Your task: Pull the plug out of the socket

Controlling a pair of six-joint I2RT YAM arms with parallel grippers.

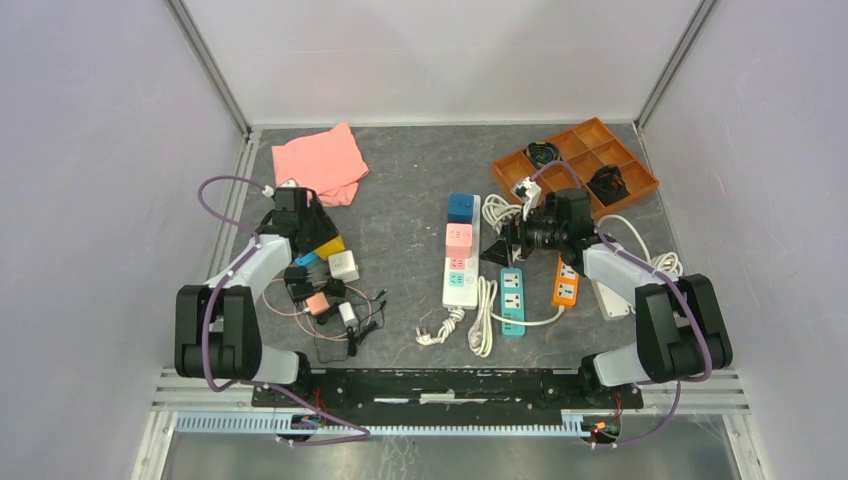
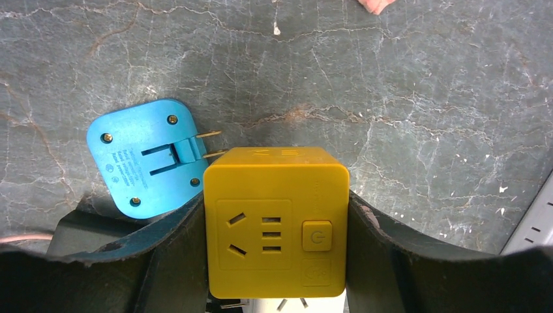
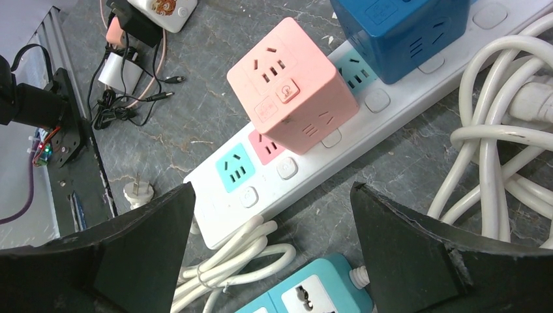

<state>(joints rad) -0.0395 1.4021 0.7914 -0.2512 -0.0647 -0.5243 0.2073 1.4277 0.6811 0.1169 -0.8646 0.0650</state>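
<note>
Top view, socket: the socket (image 1: 460, 290) lies mid-table, its long axis running away from the arm bases. A blue cube plug (image 1: 460, 207) stands at the far end and a pink cube plug (image 1: 459, 240) next to it.
Top view, nearer arm: the right gripper (image 1: 497, 252) is just beside the strip's right edge, level with the pink cube. The left gripper (image 1: 318, 238) is well apart, off to the left.
Left wrist, grip: the fingers pinch a yellow cube adapter (image 2: 276, 222); a blue adapter (image 2: 147, 156) lies on the table just beside it.
Right wrist, grip: the right gripper (image 3: 270, 192) is spread wide and holds nothing.
Right wrist, relation: the socket (image 3: 326, 163) runs diagonally from lower left to upper right. The pink cube plug (image 3: 293, 85) stands ahead of the gap between the fingers, with the blue cube plug (image 3: 398, 32) beyond it.
Judgement: the left arm is the one at work — setting down the yellow cube adapter, while the right arm stands idle.
</note>
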